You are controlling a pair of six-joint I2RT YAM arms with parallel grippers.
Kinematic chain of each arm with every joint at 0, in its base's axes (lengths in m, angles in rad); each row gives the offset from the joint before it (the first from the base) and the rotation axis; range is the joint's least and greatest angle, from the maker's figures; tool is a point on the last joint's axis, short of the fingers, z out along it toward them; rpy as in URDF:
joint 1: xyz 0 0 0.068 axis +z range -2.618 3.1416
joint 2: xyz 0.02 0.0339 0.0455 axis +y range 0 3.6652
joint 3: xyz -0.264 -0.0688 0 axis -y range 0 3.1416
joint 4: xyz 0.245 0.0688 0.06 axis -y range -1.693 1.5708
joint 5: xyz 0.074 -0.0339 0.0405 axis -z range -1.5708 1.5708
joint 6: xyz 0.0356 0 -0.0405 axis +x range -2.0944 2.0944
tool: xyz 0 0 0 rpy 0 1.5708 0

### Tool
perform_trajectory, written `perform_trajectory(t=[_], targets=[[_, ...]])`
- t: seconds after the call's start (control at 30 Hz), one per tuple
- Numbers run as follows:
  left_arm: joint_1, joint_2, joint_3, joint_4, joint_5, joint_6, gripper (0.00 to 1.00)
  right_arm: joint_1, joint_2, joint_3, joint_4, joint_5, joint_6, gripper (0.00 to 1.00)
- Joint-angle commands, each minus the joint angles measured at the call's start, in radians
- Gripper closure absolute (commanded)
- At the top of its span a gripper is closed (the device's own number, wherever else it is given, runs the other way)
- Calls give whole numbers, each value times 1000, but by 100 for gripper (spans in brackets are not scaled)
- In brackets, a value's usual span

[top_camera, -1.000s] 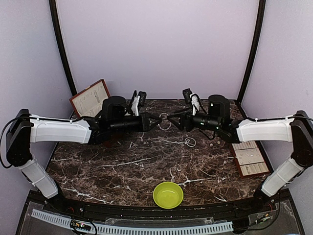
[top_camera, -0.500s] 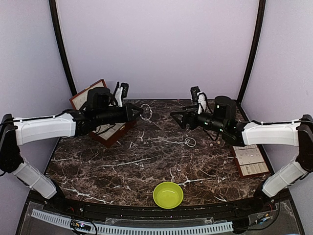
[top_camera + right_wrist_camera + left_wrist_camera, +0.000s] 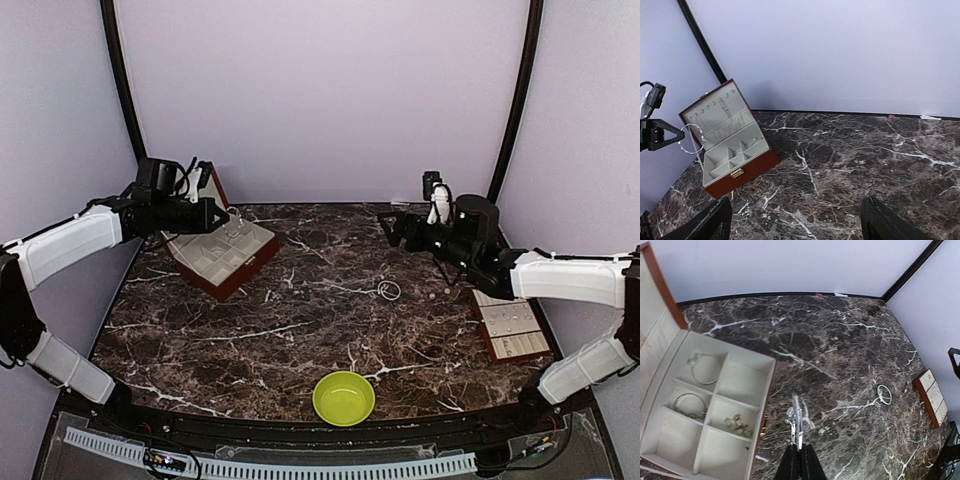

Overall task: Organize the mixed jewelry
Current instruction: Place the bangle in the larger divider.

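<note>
Arms swung apart: left claw (image 3: pixel 799 452), pinching thin silvery wire hoop (image 3: pixel 797 420) beside red-brown hinged box (image 3: pixel 238 278), could drop it outside; right claw (image 3: pixel 393 228) wide.

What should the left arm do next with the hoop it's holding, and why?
Probably shift it over the open jewelry box and lower: the left gripper is shut on a wire hoop hanging just outside the box's edge, and two compartments already hold hoops.

Open tabletop (image 3: pixel 300 340) between box (image 3: pixel 218 258) and tray (image 3: pixel 512 330)
</note>
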Motion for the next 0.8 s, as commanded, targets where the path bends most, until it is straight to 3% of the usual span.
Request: perform_trajectory(t=[0.0,0.17,0.53,0.77], targets=[[94,23,35,-128,55,91,100,-59,-45,-30,-38,68,70,10],[188,59,37,-157,25,119,100,-106,-97,-42,-102,83,88,10],[196,280,182,-264,-125,235,100,-128,-148,-59,-150,123,101,9],[196,322,193,-251,-183,296,100,-131,-164,-67,-165,156,111,9]])
